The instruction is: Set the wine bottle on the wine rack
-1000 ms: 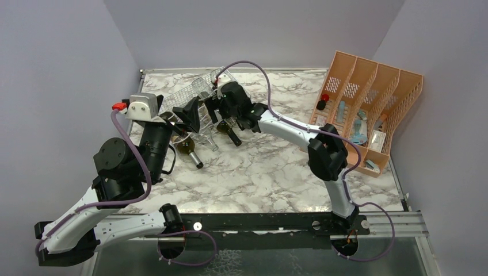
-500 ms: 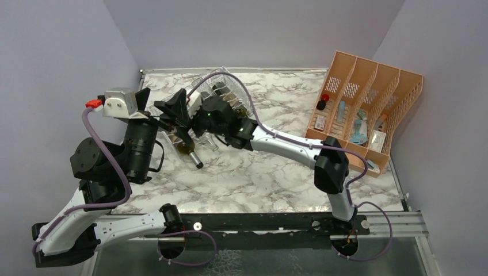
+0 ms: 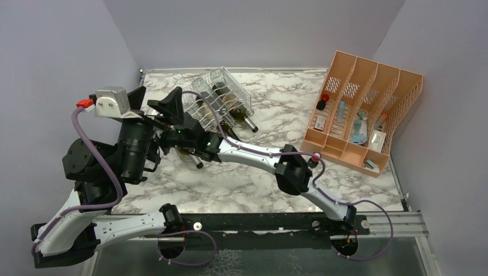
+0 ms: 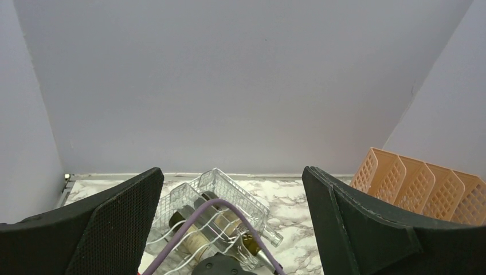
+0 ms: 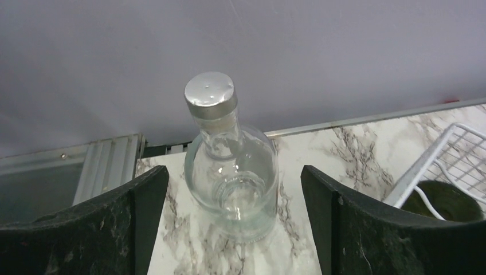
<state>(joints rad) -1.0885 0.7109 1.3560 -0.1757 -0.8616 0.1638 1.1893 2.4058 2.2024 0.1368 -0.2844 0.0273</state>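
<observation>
A clear glass wine bottle (image 5: 232, 172) with a silver cap (image 5: 210, 96) rests on the marble between the wide-apart fingers of my right gripper (image 5: 234, 172), standing upright, untouched. That gripper is hidden in the top view under my left arm; only the right wrist (image 3: 193, 140) shows. The silvery wire wine rack (image 3: 225, 92) stands at the back with dark bottles in it, and shows again as the wine rack (image 4: 229, 195). My left gripper (image 3: 155, 102) hangs open and empty above the right wrist, and in its own view the left gripper (image 4: 232, 170) faces the rack.
A dark bottle (image 3: 194, 157) lies on the marble just in front of the right wrist. An orange slotted file organizer (image 3: 362, 115) stands at the right. The right arm's purple cable (image 4: 200, 217) crosses before the rack. The table's left edge rail (image 5: 109, 163) is close behind the clear bottle.
The right arm has swung away from the rack, leftward and nearer, and now reaches under the left arm. The left gripper has moved left and up. Both stayed open.
</observation>
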